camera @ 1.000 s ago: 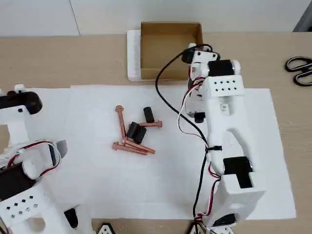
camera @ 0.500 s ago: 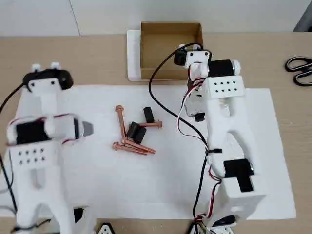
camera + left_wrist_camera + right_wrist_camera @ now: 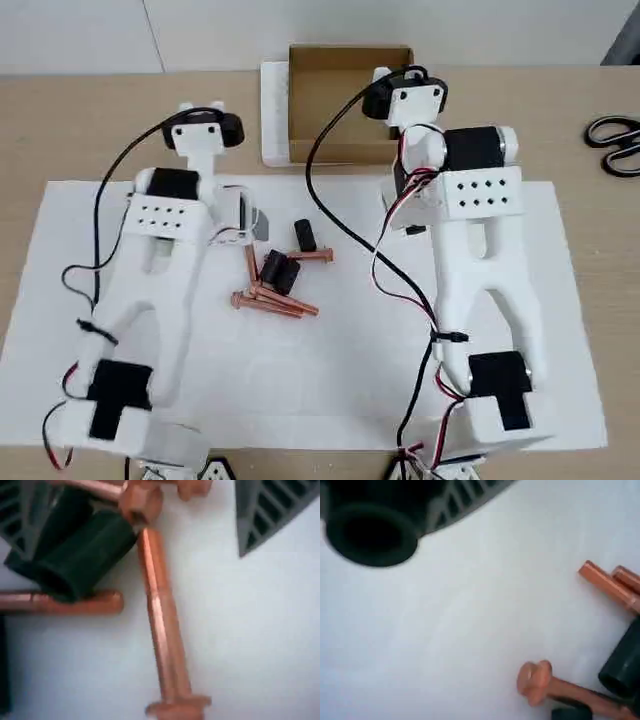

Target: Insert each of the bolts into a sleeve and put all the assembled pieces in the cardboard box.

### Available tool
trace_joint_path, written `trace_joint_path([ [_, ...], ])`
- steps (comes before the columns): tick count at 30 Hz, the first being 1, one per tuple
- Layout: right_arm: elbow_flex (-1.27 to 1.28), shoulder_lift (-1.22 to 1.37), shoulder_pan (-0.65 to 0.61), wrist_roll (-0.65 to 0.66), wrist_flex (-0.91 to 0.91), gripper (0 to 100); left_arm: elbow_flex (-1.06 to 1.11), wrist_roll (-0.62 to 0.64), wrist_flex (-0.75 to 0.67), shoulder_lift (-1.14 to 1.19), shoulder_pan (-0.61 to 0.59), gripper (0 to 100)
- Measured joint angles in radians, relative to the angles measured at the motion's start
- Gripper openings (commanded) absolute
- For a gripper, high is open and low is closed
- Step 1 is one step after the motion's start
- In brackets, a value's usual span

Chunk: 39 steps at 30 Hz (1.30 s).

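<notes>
**A:** Where do the task's pieces lie?

**B:** The copper bolts point(image 3: 270, 298) sit in a loose heap at the middle of the frame, on the white sheet point(image 3: 300, 380) that covers the desk point(image 3: 100, 120). They are tangled with the loose sleeves point(image 3: 280, 270). The cardboard box point(image 3: 340, 110) stands at the upper centre, well apart from the heap. No bolt I can see is inside a sleeve yet.

**A:** And the pincers?

**B:** The left pincer point(image 3: 250, 222) hangs over the upper left edge of the heap with its jaws spread wide. In its wrist view one long bolt point(image 3: 160, 620) lies between them, untouched. The right pincer point(image 3: 407, 225) is at centre right and appears clamped on a black sleeve point(image 3: 370, 532), whose bore faces out.

**A:** How will that long bolt handle?

**B:** I'd judge it stiff, light and smooth. The round shank is likely to roll or slip, and its tip rests against another bolt's head and a sleeve. I'd pinch it across the shank near the flanged head, so the far end stays free to enter the bore.

**A:** And the sleeve?

**B:** It looks rigid and light. It should be held by its outer wall, with the opening left clear.
</notes>
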Motion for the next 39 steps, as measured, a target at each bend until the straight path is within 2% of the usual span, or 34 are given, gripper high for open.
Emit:
trace_joint_path([
  [5,0.000,0.000,0.028,0.000,0.000,0.4,0.000,0.127,-0.058,0.060,0.006,25],
  [11,0.000,0.000,0.034,0.000,0.000,0.4,0.000,0.169,-0.092,0.150,0.009,25],
  [15,0.000,0.000,0.034,0.000,0.002,0.4,0.000,0.219,-0.124,0.183,0.009,19],
  [19,0.000,0.000,0.034,0.000,0.002,0.4,0.000,0.233,-0.149,0.212,0.009,15],
  [39,0.000,0.000,0.034,0.000,0.002,0.4,-0.006,0.242,-0.249,0.292,0.011,15],
])
